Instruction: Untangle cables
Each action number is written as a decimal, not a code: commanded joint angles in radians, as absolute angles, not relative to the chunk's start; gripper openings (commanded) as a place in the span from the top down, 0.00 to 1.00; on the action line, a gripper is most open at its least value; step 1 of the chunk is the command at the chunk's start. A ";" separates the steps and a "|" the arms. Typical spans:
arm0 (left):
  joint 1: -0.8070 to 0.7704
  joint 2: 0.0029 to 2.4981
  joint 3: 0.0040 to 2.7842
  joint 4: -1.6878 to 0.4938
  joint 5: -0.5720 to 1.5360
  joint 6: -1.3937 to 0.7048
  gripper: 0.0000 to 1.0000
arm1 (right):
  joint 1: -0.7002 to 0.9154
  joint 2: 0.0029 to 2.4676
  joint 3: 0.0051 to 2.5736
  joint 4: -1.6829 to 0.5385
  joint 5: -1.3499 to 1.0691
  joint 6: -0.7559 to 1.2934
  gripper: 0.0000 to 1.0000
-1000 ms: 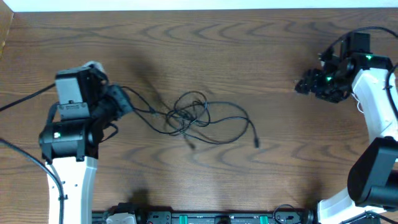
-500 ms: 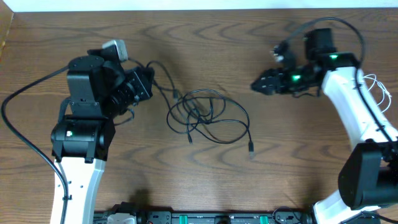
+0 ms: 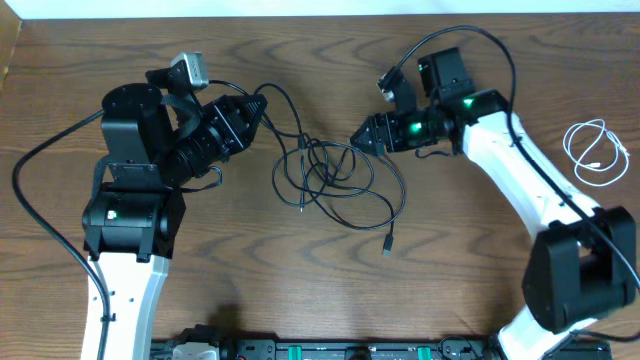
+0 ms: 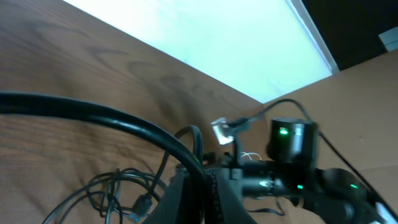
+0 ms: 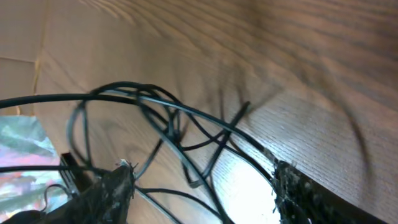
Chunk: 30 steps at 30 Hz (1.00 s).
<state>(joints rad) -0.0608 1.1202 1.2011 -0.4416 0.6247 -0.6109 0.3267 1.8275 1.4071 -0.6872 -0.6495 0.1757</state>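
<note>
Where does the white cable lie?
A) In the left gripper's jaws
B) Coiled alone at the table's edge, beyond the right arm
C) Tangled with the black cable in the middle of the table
B: the white cable lies coiled alone beyond the right arm, well apart from the tangled black cable.

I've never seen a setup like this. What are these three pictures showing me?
These are two robot arms at a wooden table. One picture looks down from above; the other two come from cameras on each arm's wrist, showing its own fingers close up. A thin black cable lies loosely tangled mid-table; a white cable lies coiled apart near the right edge. The left gripper is shut on a strand of the black cable. The right gripper is open at the tangle, strands between its fingers.
</note>
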 commanded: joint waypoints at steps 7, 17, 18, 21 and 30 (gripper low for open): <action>-0.063 1.110 1.230 -0.455 0.662 -0.630 0.92 | 0.396 1.899 1.420 -0.684 -0.634 0.088 0.45; -0.063 1.147 1.228 -0.576 0.515 -0.583 0.83 | 0.390 1.884 1.445 -0.661 -0.630 0.088 0.99; -0.063 1.155 1.228 -0.603 0.472 -0.572 0.76 | 0.382 1.870 1.461 -0.667 -0.629 0.088 0.99; -0.063 1.186 1.228 -0.686 0.345 -0.569 0.45 | 0.351 1.814 1.541 -0.711 -0.604 0.089 0.99; -0.063 1.225 1.228 -0.670 0.302 -0.460 0.26 | 0.321 1.655 1.812 -0.827 -0.446 0.169 0.99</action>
